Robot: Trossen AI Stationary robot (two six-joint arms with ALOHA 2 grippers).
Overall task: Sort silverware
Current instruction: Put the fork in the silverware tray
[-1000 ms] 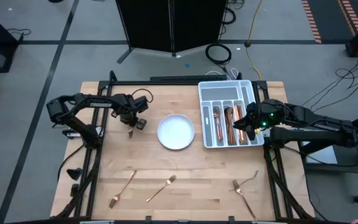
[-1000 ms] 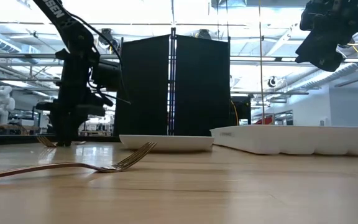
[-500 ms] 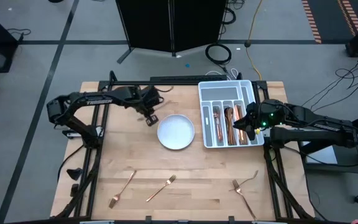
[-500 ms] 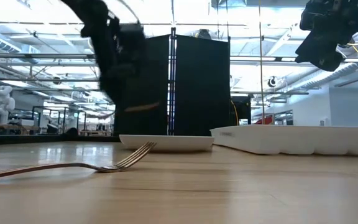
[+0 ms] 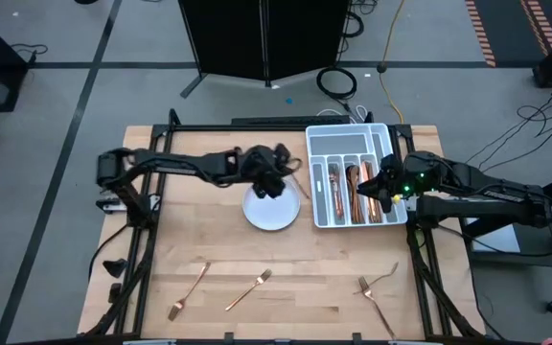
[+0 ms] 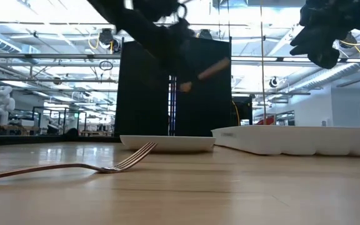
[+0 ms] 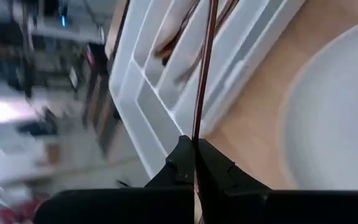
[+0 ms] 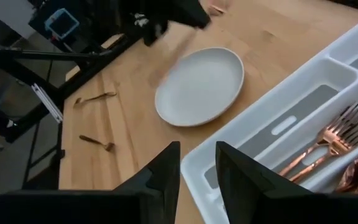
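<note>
Left end effector (image 5: 272, 181) has swung from tabletop's left edge to above the plate (image 5: 260, 213), clamped on one utensil (image 7: 202, 74); should align it with its matching tray (image 5: 326, 219) slot before release

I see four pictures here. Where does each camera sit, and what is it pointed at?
High view: overhead, looking down on table, both arms, plate, tray.
Low view: at tabletop height, facing the room; a fork close, arms above.
Left wrist view: on left arm; left gripper clamping a copper piece.
Right wrist view: on right arm, above tray.
Both wrist views share plate and tray.
</note>
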